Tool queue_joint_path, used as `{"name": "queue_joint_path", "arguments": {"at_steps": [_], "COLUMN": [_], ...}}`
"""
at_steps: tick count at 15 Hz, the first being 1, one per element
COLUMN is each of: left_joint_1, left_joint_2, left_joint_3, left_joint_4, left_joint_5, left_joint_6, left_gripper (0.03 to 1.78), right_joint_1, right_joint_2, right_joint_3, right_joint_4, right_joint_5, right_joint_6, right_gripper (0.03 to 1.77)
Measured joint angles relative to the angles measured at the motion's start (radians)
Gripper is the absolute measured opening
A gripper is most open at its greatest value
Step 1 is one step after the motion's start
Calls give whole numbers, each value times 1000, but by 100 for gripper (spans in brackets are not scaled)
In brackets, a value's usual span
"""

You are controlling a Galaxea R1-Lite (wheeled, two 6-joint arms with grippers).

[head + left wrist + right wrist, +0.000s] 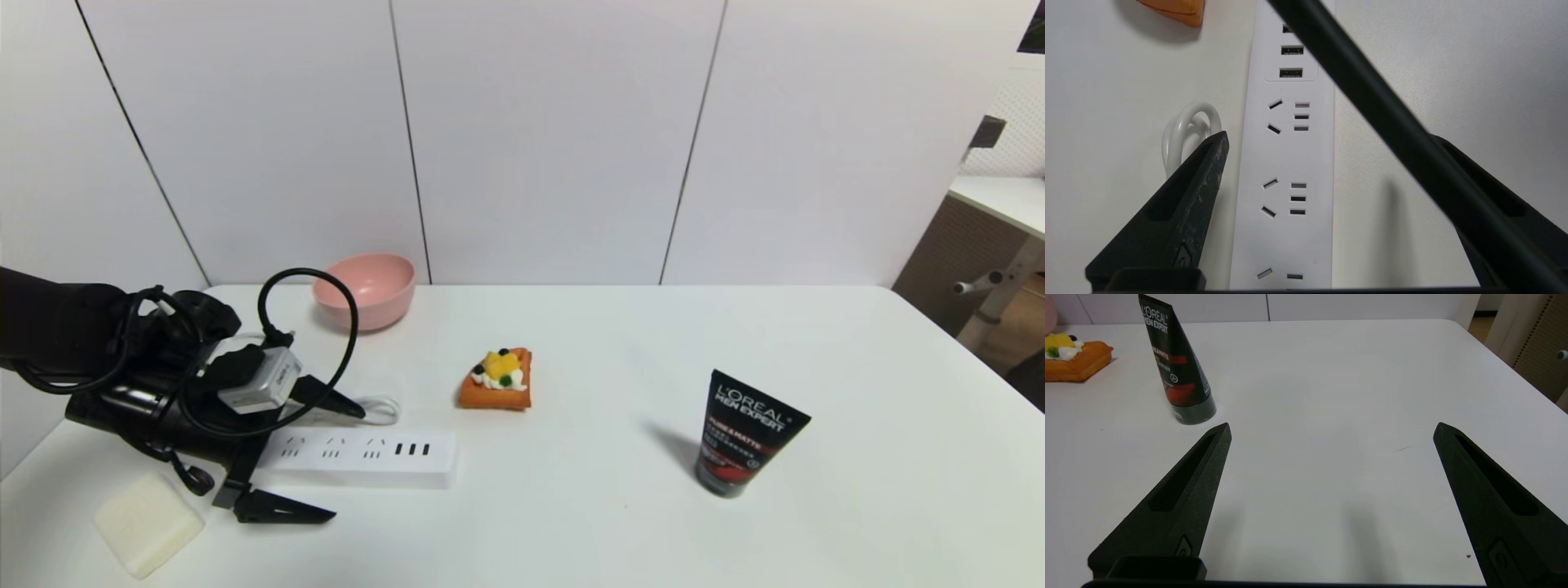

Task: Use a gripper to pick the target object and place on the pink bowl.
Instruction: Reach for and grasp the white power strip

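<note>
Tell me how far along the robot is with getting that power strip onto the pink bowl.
Nothing looks finished: the long white plastic power strip lies on the table, away from the round matte pink bowl. In hand is the approach: the black left gripper is over the strip, jaws open on either side of its long edges. Left to do: close on it, lift it and set it on the bowl.

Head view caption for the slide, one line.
Left gripper, open, straddles the white power strip; pink bowl behind, L'Oréal tube off right.
</note>
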Motion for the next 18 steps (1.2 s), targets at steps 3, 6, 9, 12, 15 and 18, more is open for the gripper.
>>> {"name": "queue_joint_path", "arguments": {"at_steps": [3, 6, 9, 12, 15, 18], "left_joint_1": [-3, -3, -3, -2, -2, 0], "left_joint_2": [40, 71, 94, 115, 126, 129], "left_joint_3": [-9, -41, -52, -56, -63, -69], "left_joint_4": [-9, -11, -11, -11, -9, -9], "left_joint_5": [5, 7, 7, 7, 7, 6], "left_joint_6": [6, -1, -2, -3, -5, -7], "left_gripper": [169, 169, 169, 169, 169, 147], "right_joint_1": [0, 0, 0, 0, 0, 0], "right_joint_2": [0, 0, 0, 0, 0, 0], "right_joint_3": [0, 0, 0, 0, 0, 0], "right_joint_4": [0, 0, 0, 0, 0, 0], "right_joint_5": [0, 0, 0, 0, 0, 0], "right_joint_6": [0, 0, 0, 0, 0, 0], "right_gripper": [171, 171, 171, 171, 171, 171]}}
